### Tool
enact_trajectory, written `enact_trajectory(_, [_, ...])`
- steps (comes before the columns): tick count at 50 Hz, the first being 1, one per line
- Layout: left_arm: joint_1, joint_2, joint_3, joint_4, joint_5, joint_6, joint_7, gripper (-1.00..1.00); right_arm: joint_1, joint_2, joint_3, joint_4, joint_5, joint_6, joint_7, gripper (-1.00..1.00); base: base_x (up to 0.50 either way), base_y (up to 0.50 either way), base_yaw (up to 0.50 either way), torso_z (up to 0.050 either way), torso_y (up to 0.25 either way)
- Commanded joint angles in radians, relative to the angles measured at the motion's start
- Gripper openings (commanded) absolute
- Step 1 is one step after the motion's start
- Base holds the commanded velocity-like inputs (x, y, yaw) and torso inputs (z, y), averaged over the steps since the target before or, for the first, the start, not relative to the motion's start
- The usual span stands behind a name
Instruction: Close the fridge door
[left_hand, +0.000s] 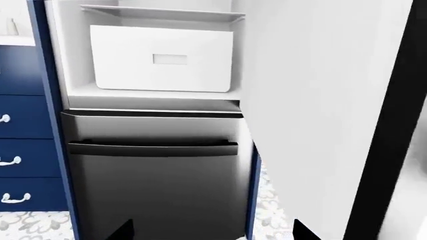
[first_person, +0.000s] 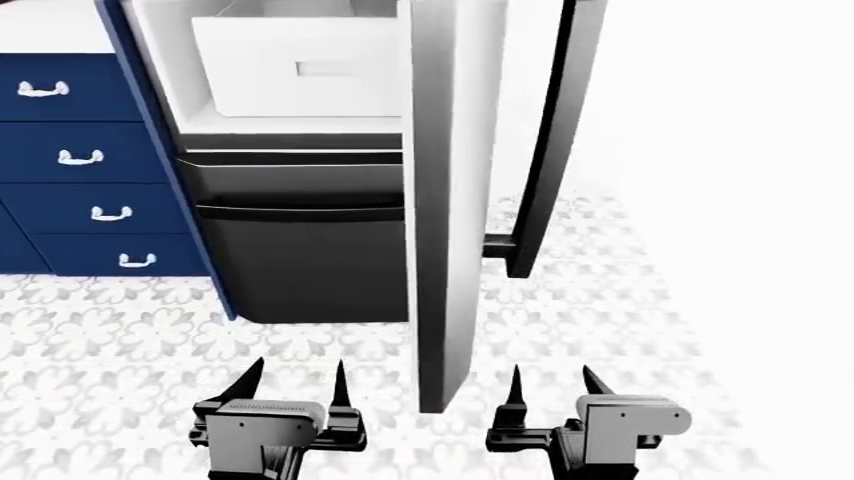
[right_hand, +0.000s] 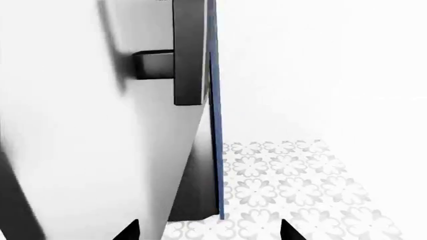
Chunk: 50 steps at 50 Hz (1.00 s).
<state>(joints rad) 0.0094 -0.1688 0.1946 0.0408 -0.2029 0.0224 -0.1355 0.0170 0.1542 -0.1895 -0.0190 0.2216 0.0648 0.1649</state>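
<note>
The fridge door (first_person: 454, 200) stands wide open, seen nearly edge-on in the head view, and its long dark bar handle (first_person: 547, 150) is on the right side. The left wrist view shows its plain white inner face (left_hand: 320, 100) and black edge (left_hand: 393, 125). In the right wrist view I see its steel outer face (right_hand: 80, 130) and the handle (right_hand: 189, 50). My left gripper (first_person: 295, 382) is open and empty, low on the inner side of the door (left_hand: 213, 235). My right gripper (first_person: 551, 380) is open and empty on the outer side (right_hand: 209, 234). Neither touches the door.
Inside the fridge sit a white bin (first_person: 300, 70) and, below it, a dark drawer front (first_person: 307, 260) with a horizontal black handle (left_hand: 152, 148). Blue drawers (first_person: 80, 150) stand at the left. A blue side panel (right_hand: 215, 125) lies behind the door. The floor (first_person: 134, 330) is patterned tile.
</note>
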Motion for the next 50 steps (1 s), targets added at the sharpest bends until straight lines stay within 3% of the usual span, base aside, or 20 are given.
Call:
enact_trajectory(1, [-0.001,-0.005,0.006,0.003,-0.008,0.001,-0.006,1.0,0.002,0.005,-0.009,0.004,0.004,-0.004,0.006,1.0,0.0,-0.5,0.0,0.0,0.0])
enact_trajectory(50, [0.003,-0.03,0.031,0.016,-0.041,0.012,-0.021,1.0,0.004,0.026,-0.044,0.0,0.004,-0.024,0.044,1.0,0.0,-0.48,0.0,0.0,0.0])
